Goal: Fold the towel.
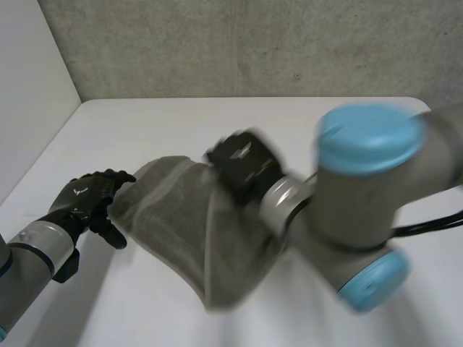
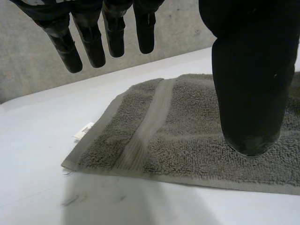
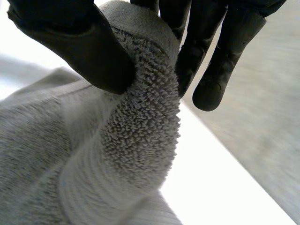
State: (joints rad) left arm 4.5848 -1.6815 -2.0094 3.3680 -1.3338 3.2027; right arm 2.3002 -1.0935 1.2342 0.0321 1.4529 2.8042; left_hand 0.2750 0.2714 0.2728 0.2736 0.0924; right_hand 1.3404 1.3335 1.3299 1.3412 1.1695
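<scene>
A grey towel (image 1: 181, 224) lies on the white table (image 1: 145, 123), its right part raised off the surface. My right hand (image 1: 242, 166) is up at that raised part. In the right wrist view the thumb (image 3: 84, 47) and fingers (image 3: 211, 70) pinch a bunched edge of the towel (image 3: 136, 131). My left hand (image 1: 87, 199) rests at the towel's left edge. In its wrist view the fingers (image 2: 89, 42) hang straight above the towel (image 2: 178, 136), and the thumb (image 2: 248, 93) points down onto the cloth. A white label (image 2: 83, 131) sticks out at one corner.
A grey concrete wall (image 1: 253, 43) runs along the table's far edge, and a white wall (image 1: 29, 87) stands at the left. My right arm (image 1: 362, 210) reaches over the table's near right part, above the towel's right side.
</scene>
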